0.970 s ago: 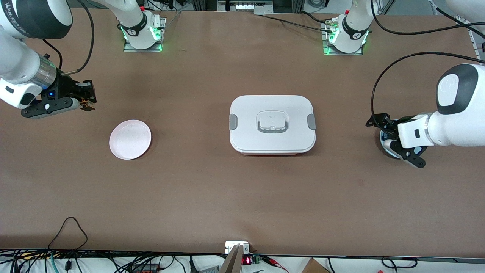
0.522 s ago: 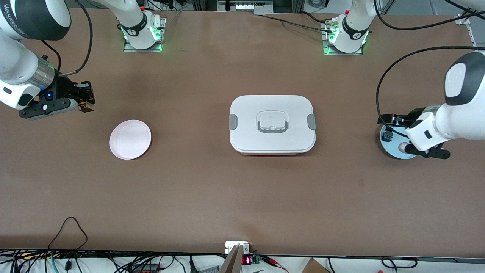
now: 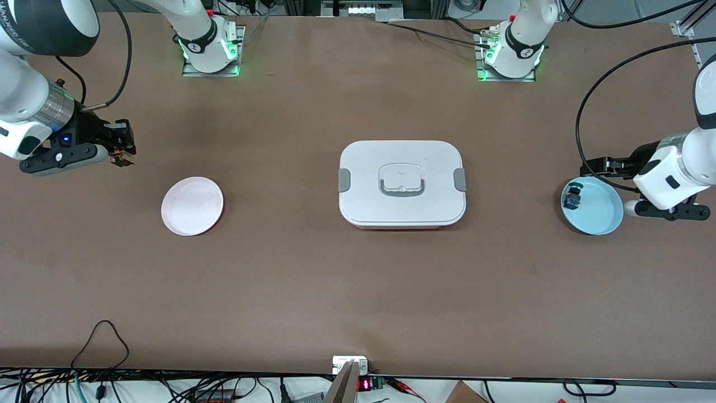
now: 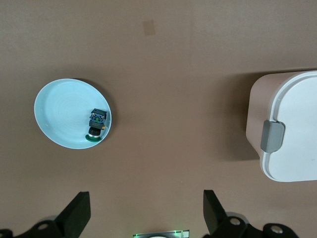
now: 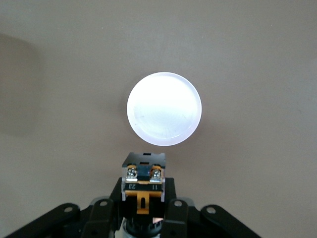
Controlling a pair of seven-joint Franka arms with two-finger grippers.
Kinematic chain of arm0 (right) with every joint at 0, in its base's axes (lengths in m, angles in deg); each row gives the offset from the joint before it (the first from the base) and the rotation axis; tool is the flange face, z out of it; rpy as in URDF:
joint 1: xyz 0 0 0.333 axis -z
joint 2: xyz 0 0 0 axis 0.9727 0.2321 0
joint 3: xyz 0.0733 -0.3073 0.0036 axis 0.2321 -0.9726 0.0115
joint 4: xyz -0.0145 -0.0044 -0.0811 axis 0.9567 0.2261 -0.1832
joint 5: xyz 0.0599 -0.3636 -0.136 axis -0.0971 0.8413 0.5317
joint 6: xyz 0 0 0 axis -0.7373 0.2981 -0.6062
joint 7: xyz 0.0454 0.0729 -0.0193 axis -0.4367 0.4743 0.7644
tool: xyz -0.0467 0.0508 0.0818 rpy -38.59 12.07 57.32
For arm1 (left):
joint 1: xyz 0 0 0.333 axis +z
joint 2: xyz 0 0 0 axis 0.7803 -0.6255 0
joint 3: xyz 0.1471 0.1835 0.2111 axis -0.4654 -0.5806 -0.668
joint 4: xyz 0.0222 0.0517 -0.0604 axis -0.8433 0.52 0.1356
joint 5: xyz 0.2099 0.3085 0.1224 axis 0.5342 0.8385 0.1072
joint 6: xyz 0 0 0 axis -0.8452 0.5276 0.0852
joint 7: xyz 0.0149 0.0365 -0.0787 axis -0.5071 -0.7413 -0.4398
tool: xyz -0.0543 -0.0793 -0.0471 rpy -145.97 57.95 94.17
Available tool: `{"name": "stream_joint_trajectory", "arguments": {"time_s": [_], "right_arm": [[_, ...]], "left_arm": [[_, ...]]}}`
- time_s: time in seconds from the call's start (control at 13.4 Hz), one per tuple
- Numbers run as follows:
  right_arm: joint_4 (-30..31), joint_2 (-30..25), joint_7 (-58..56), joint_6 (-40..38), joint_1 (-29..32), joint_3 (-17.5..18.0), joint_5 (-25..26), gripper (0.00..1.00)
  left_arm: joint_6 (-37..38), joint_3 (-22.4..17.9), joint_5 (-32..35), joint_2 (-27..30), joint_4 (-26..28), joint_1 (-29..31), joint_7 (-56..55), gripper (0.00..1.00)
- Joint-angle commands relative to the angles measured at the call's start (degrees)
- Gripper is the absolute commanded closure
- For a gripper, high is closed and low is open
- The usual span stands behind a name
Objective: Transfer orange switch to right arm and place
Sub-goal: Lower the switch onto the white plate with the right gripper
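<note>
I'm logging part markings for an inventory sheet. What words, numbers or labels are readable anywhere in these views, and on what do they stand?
"23" and "11", roughly: small white digits on the orange switch held in the shut right gripper; hard to be sure.
Black lettering on the right arm's dark joint cap: cut off, unreadable.
Red digits on a small display at the table edge: too small to read.
The blue-and-green capped component: no readable marking.

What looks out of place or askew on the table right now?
Nothing stands out. The right gripper holds the orange switch squarely, up in the air near the pink plate. The blue-and-green component lies on its side in the blue plate. The white box sits closed and straight.
</note>
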Motion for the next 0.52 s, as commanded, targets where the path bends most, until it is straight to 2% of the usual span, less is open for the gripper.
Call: {"name": "stream_joint_trajectory", "arguments": {"time_s": [0.0, 0.15, 0.3, 0.37, 0.45], "right_arm": [[-1.59, -1.05, -0.26, -1.07, 0.20, 0.08, 0.17, 1.00], [-1.87, -0.96, 0.09, -1.42, -0.24, 0.34, 0.08, 1.00], [-1.52, -0.87, 0.01, -1.60, 0.98, 1.13, -0.01, 1.00], [-1.26, -0.70, -0.17, -1.51, 4.39, 4.44, -0.01, 1.00], [-1.17, -0.61, -0.17, -1.42, 9.55, 9.61, -0.01, 1.00]], "left_arm": [[0.66, 0.34, 1.26, 0.50, -0.33, 1.06, -0.32, 0.00], [0.66, 0.43, 0.73, 0.59, -0.51, 0.71, -5.38, 0.00], [0.92, 0.69, 1.51, 0.59, -4.01, 0.63, -8.66, 0.00], [2.40, 0.69, 2.22, 0.77, -5.16, 0.80, -8.76, 0.00], [3.46, 0.52, 2.23, 0.94, -5.87, 1.07, -7.97, 0.00]]}}
